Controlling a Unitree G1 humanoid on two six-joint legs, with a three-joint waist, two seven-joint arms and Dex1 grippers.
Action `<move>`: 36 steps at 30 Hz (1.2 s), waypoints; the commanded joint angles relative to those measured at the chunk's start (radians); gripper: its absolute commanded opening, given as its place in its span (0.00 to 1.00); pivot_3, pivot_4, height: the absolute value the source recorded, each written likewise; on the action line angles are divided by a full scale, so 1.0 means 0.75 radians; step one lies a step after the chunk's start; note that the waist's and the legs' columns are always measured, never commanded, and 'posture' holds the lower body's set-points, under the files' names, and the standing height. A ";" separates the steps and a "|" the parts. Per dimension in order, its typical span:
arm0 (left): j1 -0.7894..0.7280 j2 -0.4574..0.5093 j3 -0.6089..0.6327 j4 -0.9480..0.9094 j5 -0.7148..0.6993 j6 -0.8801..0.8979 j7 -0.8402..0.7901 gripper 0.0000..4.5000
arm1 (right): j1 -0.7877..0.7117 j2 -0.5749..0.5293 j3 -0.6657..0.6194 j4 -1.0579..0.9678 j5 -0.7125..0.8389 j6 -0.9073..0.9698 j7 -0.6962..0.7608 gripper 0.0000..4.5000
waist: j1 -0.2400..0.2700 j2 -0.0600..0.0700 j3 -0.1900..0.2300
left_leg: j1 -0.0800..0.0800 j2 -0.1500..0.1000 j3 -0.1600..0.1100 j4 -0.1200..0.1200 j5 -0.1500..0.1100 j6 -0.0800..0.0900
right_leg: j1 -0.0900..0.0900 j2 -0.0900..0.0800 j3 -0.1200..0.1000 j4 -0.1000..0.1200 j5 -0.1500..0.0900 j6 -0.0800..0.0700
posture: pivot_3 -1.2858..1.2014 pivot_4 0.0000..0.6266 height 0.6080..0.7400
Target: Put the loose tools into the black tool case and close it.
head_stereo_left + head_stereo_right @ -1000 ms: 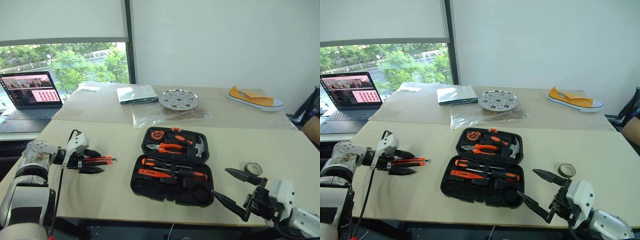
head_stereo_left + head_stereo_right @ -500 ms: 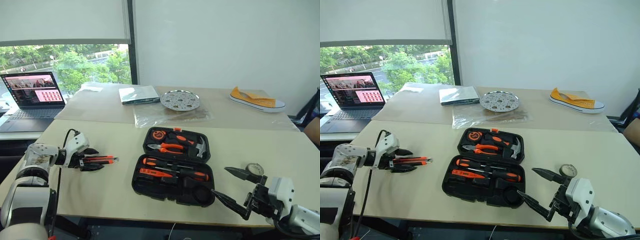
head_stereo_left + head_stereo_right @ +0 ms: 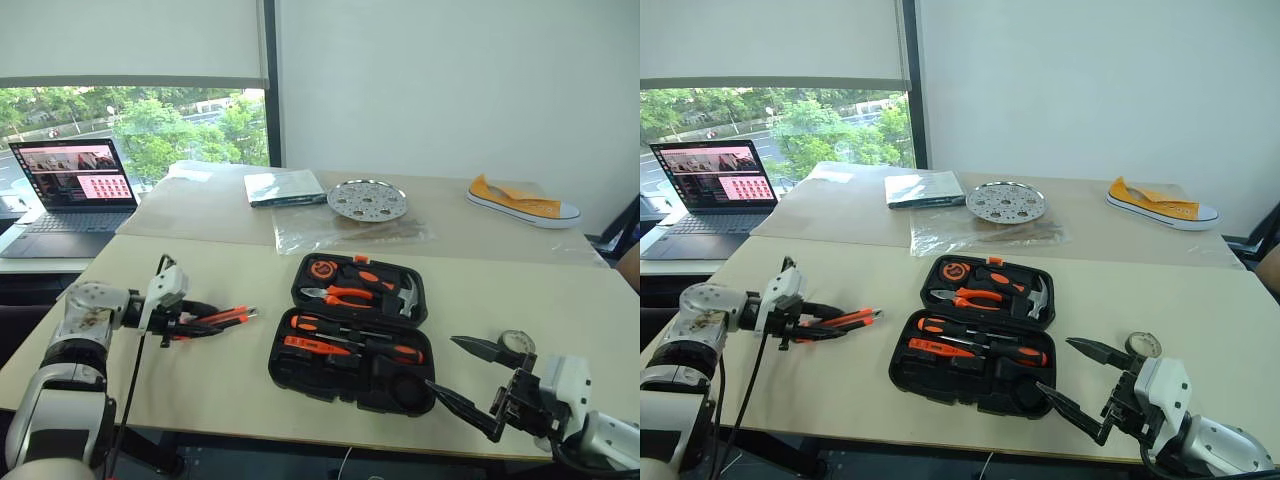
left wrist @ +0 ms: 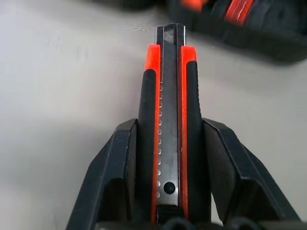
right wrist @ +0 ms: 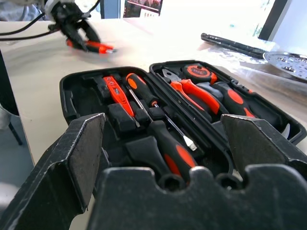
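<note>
While the right gripper (image 3: 468, 385) hangs at the near edge of the table (image 3: 560, 300) with its two black fingers spread wide and nothing between them, it points toward the black tool case (image 3: 352, 331), which lies open just beyond it. Beside that gripper, on its far right side, sits a small light grey tape roll (image 3: 513, 343). Inside the near half of the case lie two screwdrivers (image 5: 158, 120) and a slim small orange tool (image 5: 115, 93); the far half holds pliers (image 3: 338, 295), a hammer (image 3: 402, 293) and a tape measure (image 3: 318, 268). Well to the left of the case, the left gripper (image 3: 205, 322) pinches the utility knife (image 4: 169, 120) by its handle, the fingers pressed against both sides, the blade end aimed at the case. Farther back are a laptop (image 3: 68, 189), a round metal plate (image 3: 367, 199) and a yellow shoe (image 3: 521, 201).
</note>
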 commanded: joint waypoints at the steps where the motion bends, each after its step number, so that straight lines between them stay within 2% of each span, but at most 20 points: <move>1: 0.057 0.030 -0.094 -0.658 -0.197 0.446 -0.002 0.34 | 0.028 -0.008 -0.044 -0.027 0.026 -0.018 0.029 1.00 | -0.001 0.000 0.000 | 0.000 0.000 0.000 0.001 0.000 0.000 | 0.000 0.000 0.000 0.000 0.000 0.000 | 0.52 0.24 1.00; 3: 0.090 -0.007 -0.140 -0.934 -0.220 0.628 0.082 0.34 | 0.029 -0.007 -0.037 -0.030 0.025 -0.013 0.033 1.00 | -0.001 0.001 0.000 | -0.001 -0.001 0.000 0.001 -0.001 0.002 | 0.001 0.000 0.001 -0.001 0.000 0.001 | 0.52 0.24 1.00; 5: 0.122 -0.058 -0.188 -1.102 -0.204 0.749 0.198 0.34 | 0.023 -0.005 -0.031 -0.028 0.024 -0.011 0.034 1.00 | -0.003 0.002 0.000 | 0.000 -0.001 0.000 0.003 -0.001 0.002 | 0.001 0.000 0.002 0.000 0.000 0.002 | 0.52 0.24 1.00; 9: 0.191 -0.151 -0.302 -1.217 -0.068 0.790 0.360 0.34 | 0.023 0.006 -0.016 -0.046 0.023 -0.003 0.021 1.00 | -0.009 0.003 0.000 | 0.005 -0.001 0.000 0.002 0.000 0.000 | 0.003 0.003 0.007 0.001 -0.001 0.003 | 0.52 0.24 1.00; 14: 0.206 -0.233 -0.388 -1.215 0.022 0.781 0.444 0.34 | 0.033 0.017 -0.003 -0.070 0.023 0.005 0.004 1.00 | -0.003 0.003 0.000 | 0.006 -0.001 0.000 0.002 0.002 -0.002 | 0.004 0.004 0.007 0.002 -0.001 0.003 | 0.52 0.24 1.00; 19: 0.160 -0.301 -0.466 -1.084 0.157 0.677 0.477 0.34 | 0.031 0.022 0.003 -0.079 0.015 0.007 -0.008 1.00 | 0.002 0.003 0.000 | 0.006 -0.002 -0.001 0.004 0.001 0.000 | 0.005 0.003 0.008 0.002 0.000 0.002 | 0.52 0.24 1.00; 31: 0.120 -0.268 -0.539 -1.010 0.275 0.624 0.380 0.34 | 0.032 0.056 0.009 -0.078 -0.016 -0.020 -0.041 1.00 | 0.006 0.006 -0.002 | 0.005 -0.001 -0.001 0.007 -0.001 0.003 | 0.005 0.002 0.008 0.001 0.000 0.001 | 0.52 0.24 1.00; 36: 0.143 -0.334 -0.540 -1.031 0.256 0.733 0.434 0.34 | 0.025 0.062 0.004 -0.071 -0.025 -0.025 -0.048 1.00 | 0.007 0.008 -0.003 | 0.005 -0.001 -0.001 0.007 -0.001 0.003 | 0.006 0.002 0.008 0.001 0.000 0.001 | 0.52 0.24 1.00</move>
